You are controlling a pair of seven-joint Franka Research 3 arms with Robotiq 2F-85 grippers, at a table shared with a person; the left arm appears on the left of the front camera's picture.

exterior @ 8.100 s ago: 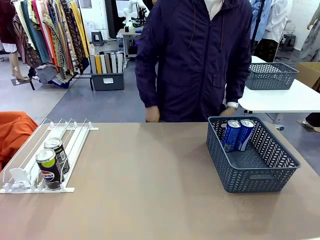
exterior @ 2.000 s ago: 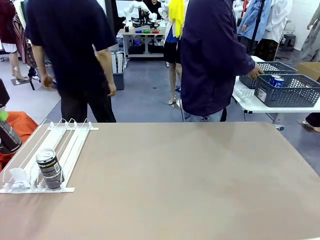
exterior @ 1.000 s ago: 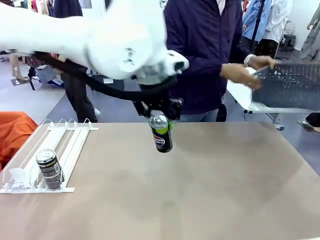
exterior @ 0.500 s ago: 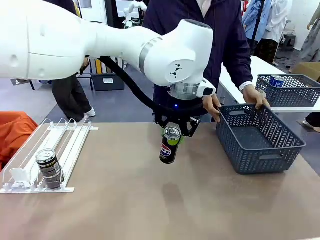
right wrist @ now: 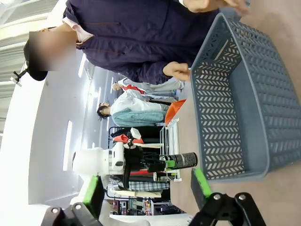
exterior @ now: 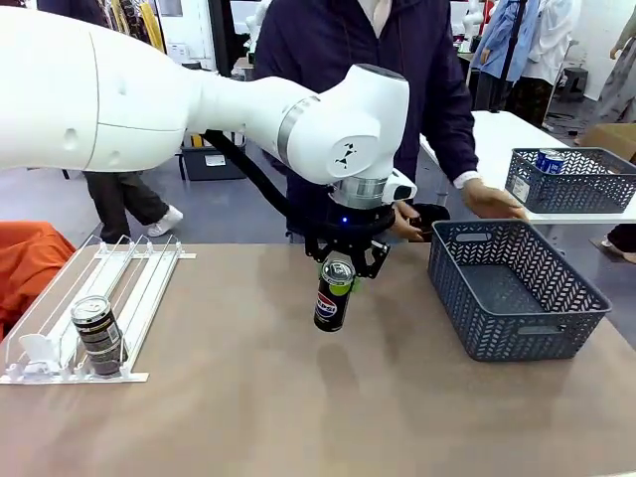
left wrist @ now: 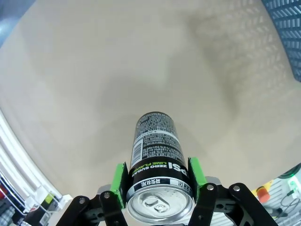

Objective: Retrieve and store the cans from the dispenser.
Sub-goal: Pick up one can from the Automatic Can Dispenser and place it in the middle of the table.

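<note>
Lettering on the black can held by the left gripper reads "Pepsi" from the front. The left wrist view shows the print upside down, with part of the logo running out of sight round the can's side by a green pad. The left arm's base is cut off at the left edge of the front view. Its wrist covers part of one hand of the person at the far side. The other hand hovers beyond the far rim of the grey basket; contact cannot be told. A second can stands at the near end of the white rack on the left, and its logo cannot be made out. Farther right, on another table, a blue can pokes above the rim of a second basket.

The left arm reaches from the left to the middle of the table, wrist pointing down. Its pincer is clamped on the black can just below the top rim, one pad on each side. The can hangs slightly tilted, clear of the tabletop, left of the grey basket and apart from it. The right gripper shows in its own wrist view with both fingers spread wide and nothing between them, looking sideways at the basket.
</note>
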